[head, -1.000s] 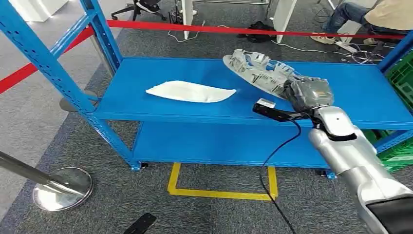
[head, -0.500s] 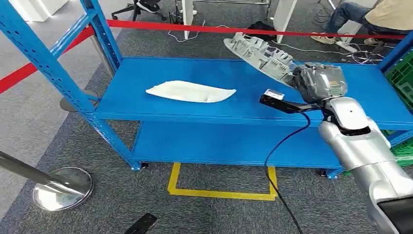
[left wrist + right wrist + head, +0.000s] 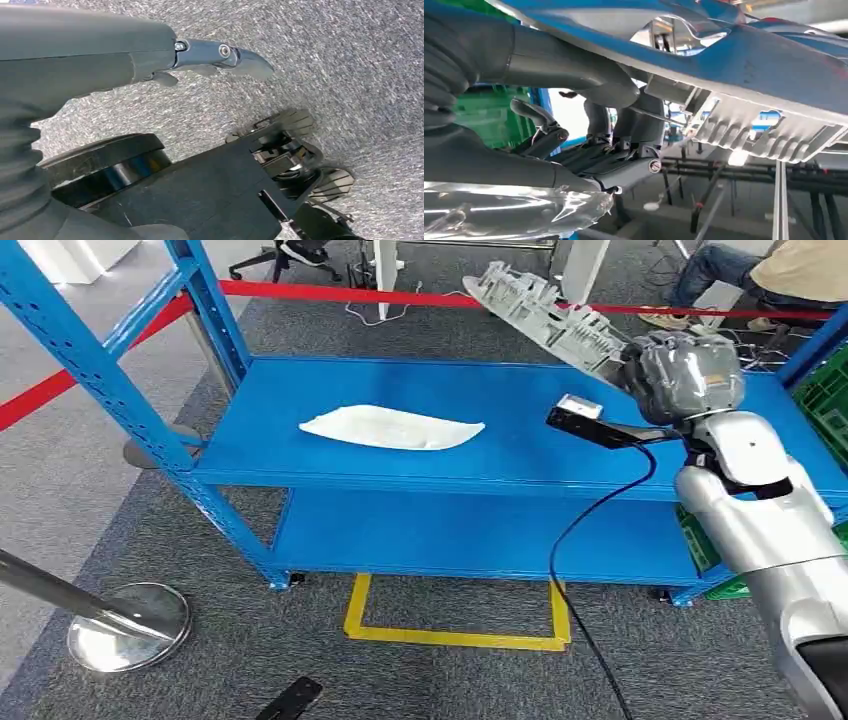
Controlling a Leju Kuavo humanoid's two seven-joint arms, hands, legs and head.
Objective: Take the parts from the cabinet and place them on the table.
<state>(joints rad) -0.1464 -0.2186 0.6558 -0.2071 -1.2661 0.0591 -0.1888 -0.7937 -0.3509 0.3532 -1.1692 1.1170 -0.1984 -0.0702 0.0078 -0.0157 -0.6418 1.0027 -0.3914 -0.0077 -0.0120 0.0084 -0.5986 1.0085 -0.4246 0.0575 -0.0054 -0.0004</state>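
My right hand (image 3: 683, 375) grips one end of a long grey ribbed plastic part (image 3: 545, 312) and holds it tilted in the air above the right half of the blue shelf (image 3: 640, 450). In the right wrist view the same grey part (image 3: 764, 125) lies across my fingers (image 3: 624, 165), which are closed around it. A white curved part (image 3: 391, 427) lies flat on the shelf's top level, left of centre. My left hand (image 3: 125, 55) hangs over grey carpet with nothing in it, a dark fingertip stretched out.
The blue shelf's uprights (image 3: 90, 360) stand at the left. A red barrier tape (image 3: 420, 298) runs behind the shelf. A green crate (image 3: 825, 410) sits at the right edge. A chrome post base (image 3: 128, 625) and yellow floor marking (image 3: 455, 637) lie in front. A seated person (image 3: 770, 275) is at the back right.
My right hand has lifted the grey ribbed part up off the shelf and carried it to the right and away from me. The white part has stayed in place.
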